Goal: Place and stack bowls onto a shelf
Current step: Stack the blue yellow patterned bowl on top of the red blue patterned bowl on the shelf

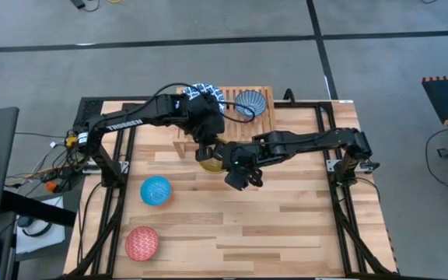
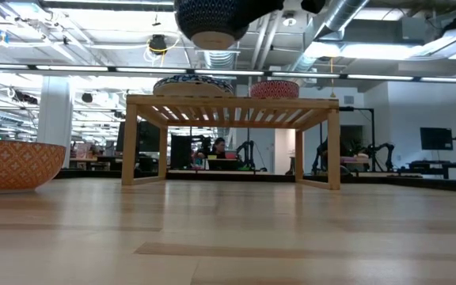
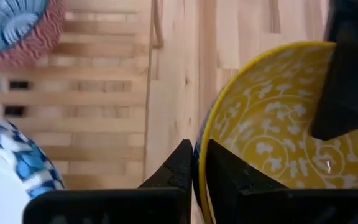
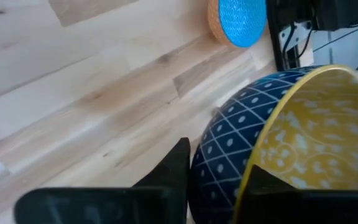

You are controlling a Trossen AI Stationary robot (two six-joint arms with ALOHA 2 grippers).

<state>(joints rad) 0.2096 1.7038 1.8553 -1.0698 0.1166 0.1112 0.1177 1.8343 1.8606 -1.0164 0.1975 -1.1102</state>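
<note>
Near the frame's centre, the left gripper (image 3: 194, 165) and right gripper (image 4: 219, 165) both clenched the rim of one raised yellow-lined bowl (image 1: 211, 155) before the shelf (image 1: 264, 95); uneven release could drop it.

Both arms meet in front of the shelf (image 1: 224, 109); left hand (image 3: 196, 163) and right hand (image 4: 219, 171) each pinch something.

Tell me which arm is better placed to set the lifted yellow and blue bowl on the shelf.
Left, probably. The left gripper pinches the bowl by its rim, with the shelf slats right beside it. The right gripper sits on the bowl's side away from the shelf.
</note>
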